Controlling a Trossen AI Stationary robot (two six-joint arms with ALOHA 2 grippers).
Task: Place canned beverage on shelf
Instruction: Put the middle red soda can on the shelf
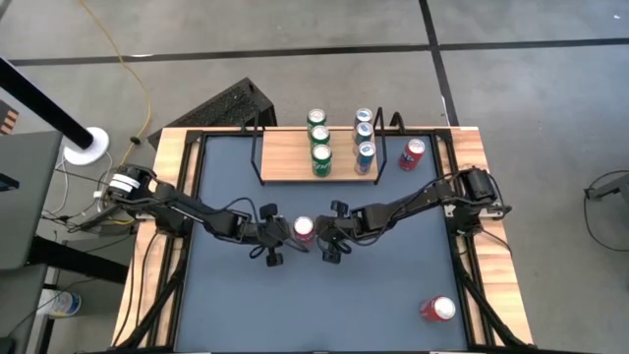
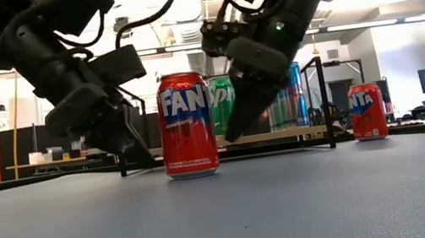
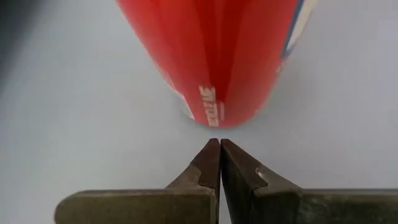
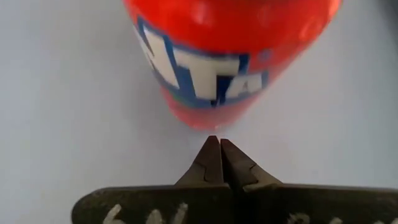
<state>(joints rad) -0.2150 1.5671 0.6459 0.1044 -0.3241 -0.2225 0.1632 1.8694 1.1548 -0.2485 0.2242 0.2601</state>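
- Grey table [image 1: 246, 305] holds a red can [image 1: 304, 229] upright at its middle, well apart from the shelf [image 1: 290, 157].
- Left gripper [image 1: 279, 234] and right gripper [image 1: 328, 236] flank it, jaws pressed together.
- Can looks rigid, smooth, probably slippery; grasp mid-body.

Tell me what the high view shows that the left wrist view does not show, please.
Only the high view shows the shelf with three green cans and three blue cans, a red can beside the shelf, another standing near the table's front right corner, and the right gripper. Only the left wrist view shows the left gripper shut, tips just short of the can. Both show the middle red can.
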